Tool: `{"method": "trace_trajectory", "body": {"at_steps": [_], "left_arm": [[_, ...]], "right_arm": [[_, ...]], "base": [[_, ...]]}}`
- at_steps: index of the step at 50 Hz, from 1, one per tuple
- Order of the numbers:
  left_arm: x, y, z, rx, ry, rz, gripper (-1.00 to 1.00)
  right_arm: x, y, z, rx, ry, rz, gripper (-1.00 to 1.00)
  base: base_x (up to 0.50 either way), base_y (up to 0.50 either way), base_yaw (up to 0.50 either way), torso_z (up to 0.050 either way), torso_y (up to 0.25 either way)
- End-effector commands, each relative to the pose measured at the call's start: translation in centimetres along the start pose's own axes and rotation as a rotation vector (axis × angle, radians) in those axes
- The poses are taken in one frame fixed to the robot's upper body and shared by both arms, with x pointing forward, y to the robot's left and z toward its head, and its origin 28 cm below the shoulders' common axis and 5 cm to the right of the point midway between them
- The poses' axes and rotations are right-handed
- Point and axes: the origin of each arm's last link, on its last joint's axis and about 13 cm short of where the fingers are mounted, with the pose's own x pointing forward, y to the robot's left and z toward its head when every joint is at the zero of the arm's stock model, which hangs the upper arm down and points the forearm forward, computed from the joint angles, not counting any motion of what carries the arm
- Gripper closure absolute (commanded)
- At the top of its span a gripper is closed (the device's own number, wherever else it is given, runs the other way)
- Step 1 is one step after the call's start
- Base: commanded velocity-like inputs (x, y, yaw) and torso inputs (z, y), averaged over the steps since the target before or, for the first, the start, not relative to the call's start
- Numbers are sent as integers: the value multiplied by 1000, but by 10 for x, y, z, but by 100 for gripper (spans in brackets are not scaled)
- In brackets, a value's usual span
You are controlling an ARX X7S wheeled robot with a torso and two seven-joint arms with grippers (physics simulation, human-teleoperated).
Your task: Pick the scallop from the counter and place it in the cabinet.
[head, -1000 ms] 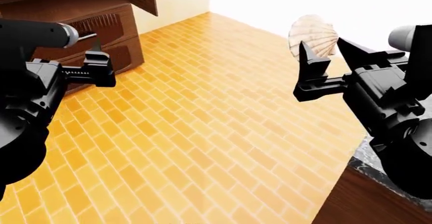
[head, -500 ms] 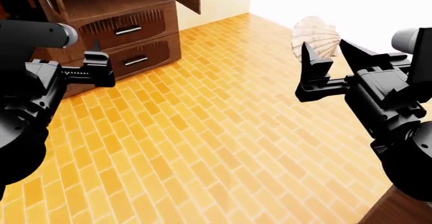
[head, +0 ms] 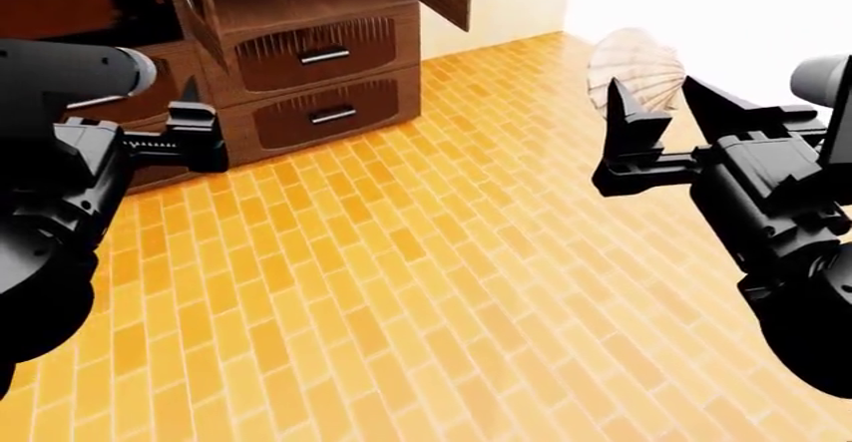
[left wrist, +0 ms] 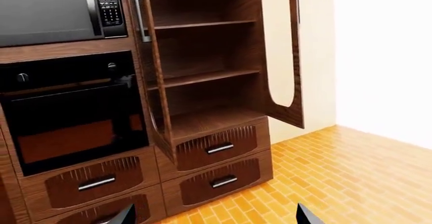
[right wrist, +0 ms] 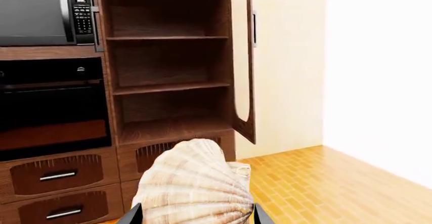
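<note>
The scallop (head: 637,60), a cream, ribbed fan shell, stands upright between the fingers of my right gripper (head: 655,101), which is shut on it above the brick floor. In the right wrist view the scallop (right wrist: 192,183) fills the space between the two fingertips of my right gripper (right wrist: 197,217). The cabinet (head: 319,55) stands at the far left, dark reddish-brown wood, doors swung open, with bare plank shelves (right wrist: 169,86) and two drawers (left wrist: 217,147) below. My left gripper (head: 190,113) is open and holds nothing, and its view faces the cabinet (left wrist: 202,77). The counter is out of view.
A microwave (left wrist: 47,11) sits over a black built-in oven (left wrist: 68,113) left of the cabinet shelves. An open cabinet door (left wrist: 280,57) juts out at the right and another door (left wrist: 152,72) stands edge-on at the left. Orange brick floor (head: 399,282) lies between me and the cabinet.
The head view has swung: the cabinet drawers have slid rightward into fuller view, and the counter corner at lower right has left the frame. Both grippers keep their pose, scallop still held.
</note>
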Motion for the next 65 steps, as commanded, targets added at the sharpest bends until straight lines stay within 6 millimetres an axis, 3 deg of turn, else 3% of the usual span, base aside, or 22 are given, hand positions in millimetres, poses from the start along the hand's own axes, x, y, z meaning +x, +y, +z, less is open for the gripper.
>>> {"method": "trace_trajectory", "body": {"at_steps": [1, 65], "left_arm": [[0, -1, -1, 1, 1, -6, -100], [3, -1, 0, 0, -1, -6, -100]], "right_arm": [[-1, -2, 0, -11, -28, -6, 100], [1, -10, -6, 12, -26, -96, 100]], "base": [[376, -200, 258, 0, 0], [332, -128, 345, 0, 0]]}}
